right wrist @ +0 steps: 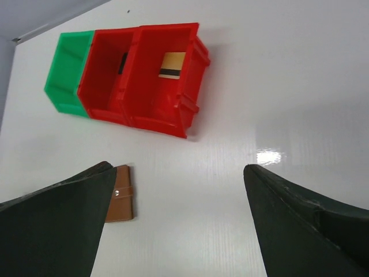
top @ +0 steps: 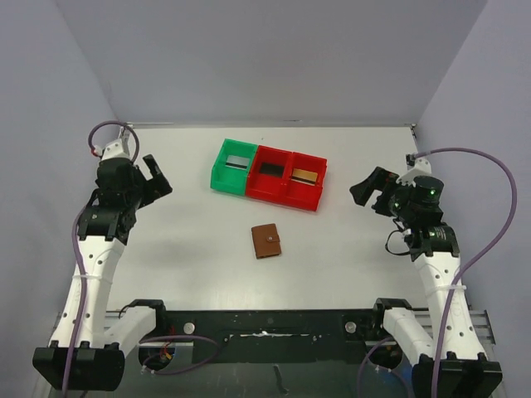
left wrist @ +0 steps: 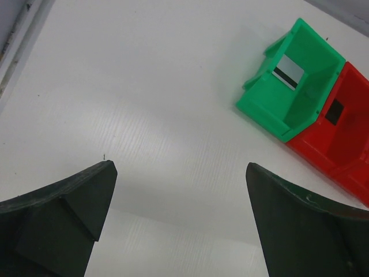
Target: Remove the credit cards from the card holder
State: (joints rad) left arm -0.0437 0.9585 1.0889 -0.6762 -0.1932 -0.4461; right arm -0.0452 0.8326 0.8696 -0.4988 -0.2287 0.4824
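Note:
The brown leather card holder (top: 266,241) lies closed on the white table, its snap tab fastened; part of it shows in the right wrist view (right wrist: 120,202) beside my left finger. A grey card with a black stripe (top: 236,162) (left wrist: 287,72) lies in the green bin. A dark card (top: 268,168) (right wrist: 123,62) lies in the middle red bin. A gold striped card (top: 304,176) (right wrist: 172,64) lies in the right red bin. My left gripper (top: 156,176) (left wrist: 180,167) is open and empty at far left. My right gripper (top: 365,186) (right wrist: 176,170) is open and empty at far right.
A green bin (top: 217,172) (left wrist: 262,109) and two joined red bins (top: 282,192) (right wrist: 161,115) stand in a row behind the card holder. Grey walls close in the table's back and sides. The arm bases and cables lie along the near edge.

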